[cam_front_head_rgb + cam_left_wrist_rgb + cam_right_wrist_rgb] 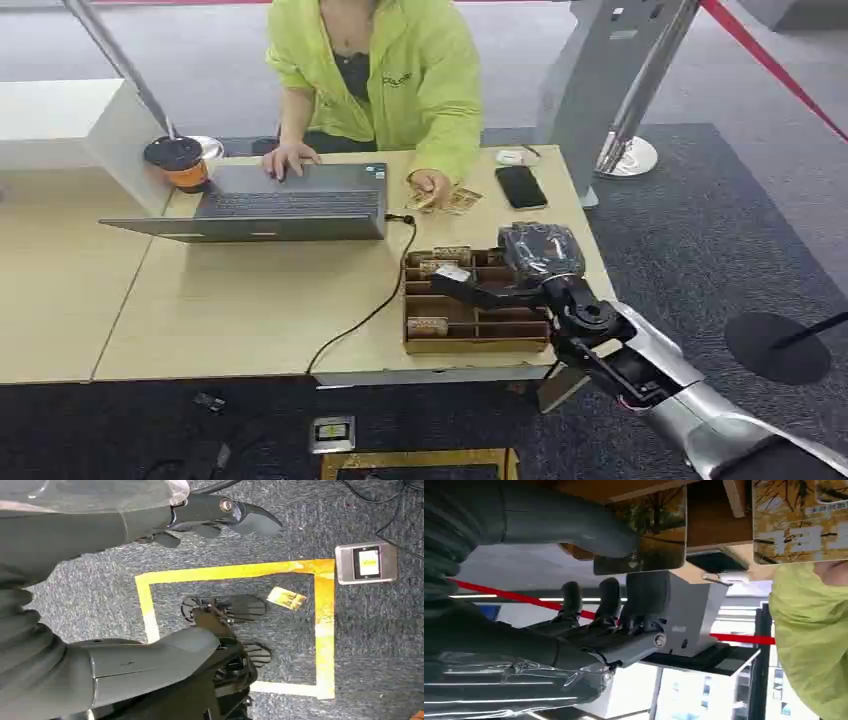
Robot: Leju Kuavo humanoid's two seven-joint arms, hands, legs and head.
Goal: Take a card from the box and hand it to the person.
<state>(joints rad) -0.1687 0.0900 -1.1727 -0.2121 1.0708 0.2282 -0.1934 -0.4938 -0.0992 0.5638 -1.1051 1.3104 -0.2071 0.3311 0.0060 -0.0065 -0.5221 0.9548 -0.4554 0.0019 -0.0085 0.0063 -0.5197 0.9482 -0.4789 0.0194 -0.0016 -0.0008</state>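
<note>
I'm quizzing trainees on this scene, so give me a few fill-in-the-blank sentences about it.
1. The right hand reaches for a ____ in the box.
2. The person wears a ____ jacket.
3. The phone lies on the ____.
4. A card lies on the floor inside the ____ tape square.

Missing words: card; green; table; yellow

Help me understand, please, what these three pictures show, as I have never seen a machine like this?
It is a humanoid robot with two arms and many-fingered hands. The head view looks down on a table; each wrist view sits behind one hand. The right hand reaches over a wooden box of cards and does not yet grip a card between thumb and fingers. The left hand hangs over the carpet, holding nothing. On the table lie a laptop and a phone; a person in a green jacket sits behind.
</note>
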